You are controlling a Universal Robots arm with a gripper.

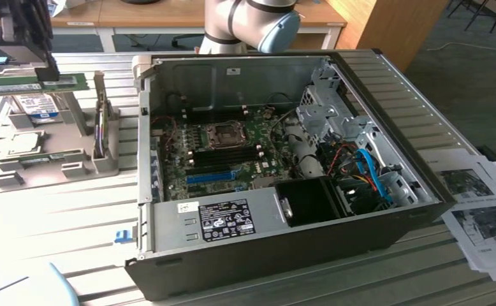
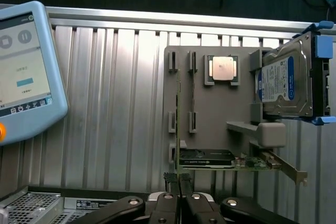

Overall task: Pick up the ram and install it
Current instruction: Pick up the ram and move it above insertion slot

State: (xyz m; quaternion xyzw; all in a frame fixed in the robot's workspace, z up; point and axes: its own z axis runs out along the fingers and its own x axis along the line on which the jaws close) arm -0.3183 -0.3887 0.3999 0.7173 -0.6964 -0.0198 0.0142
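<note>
**Open computer case** (image 1: pixel 384 210): it is lying on its side on the slatted metal table (image 1: pixel 69 210), with its motherboard (image 1: pixel 222 159) facing up. The black memory slots (image 1: pixel 227 152) are sitting above a bright blue slot (image 1: pixel 210 176).

**My arm** (image 1: pixel 248 22): it is standing behind the case.

**Printed papers** (image 1: pixel 477 204): these are lying on the table at the exterior view's right.

**Teach pendant** (image 2: pixel 26 72): in the wrist view it is resting on the table with its screen lit, well apart from the tray.

**Grey fixture tray** (image 1: pixel 27 169): it is sitting on the table just beside the case, at the exterior view's left. It is carrying an upright, blue-labelled hard drive (image 1: pixel 37 105), a graphics card (image 2: pixel 210 158) and a processor chip (image 2: pixel 221 69).

**The ram** (image 1: pixel 14 87): I am holding this green stick roughly level in the air above the tray, in front of the hard drive. It is well apart from the motherboard's memory slots. In the wrist view it is showing edge-on as a thin line running away from my fingertips.

**My gripper** (image 1: pixel 51 76): it is hanging over the tray with its fingers (image 2: pixel 170 179) pressed together, pinching the ram.
</note>
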